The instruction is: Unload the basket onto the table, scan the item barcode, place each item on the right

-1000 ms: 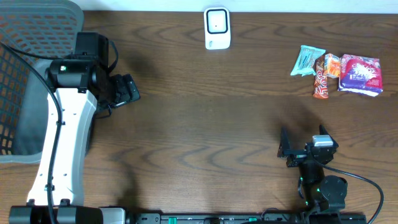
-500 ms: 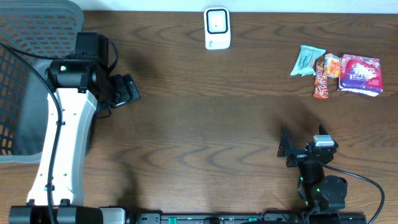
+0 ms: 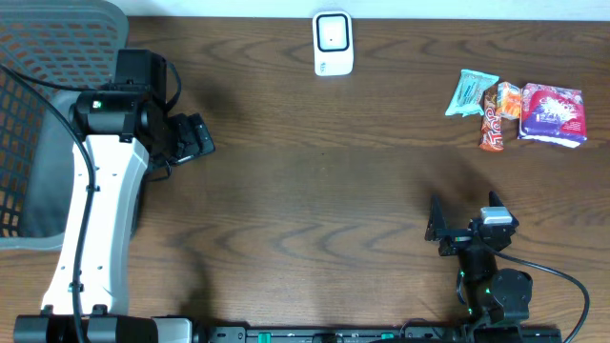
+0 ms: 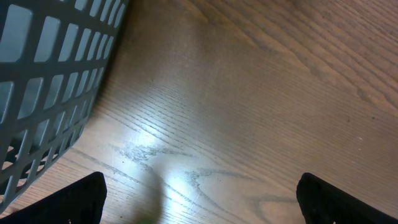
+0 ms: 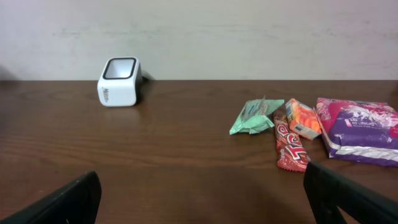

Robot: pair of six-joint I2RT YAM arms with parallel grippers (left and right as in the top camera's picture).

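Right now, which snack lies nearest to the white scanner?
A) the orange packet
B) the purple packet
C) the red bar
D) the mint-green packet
D: the mint-green packet lies closer to the white scanner than the red bar, the orange packet or the purple packet.

Dark wood table (image 3: 315, 181), visible grain, smooth w/ slight sheen. Grey plastic basket (image 3: 43, 38), matt lattice. White plastic scanner (image 3: 333, 43), glossy. Shiny plastic film on purple packet (image 3: 552, 113) & red wrapper (image 3: 492, 131).

White scanner (image 3: 333, 43) at far edge, four snack packets (image 3: 505, 103) clustered right
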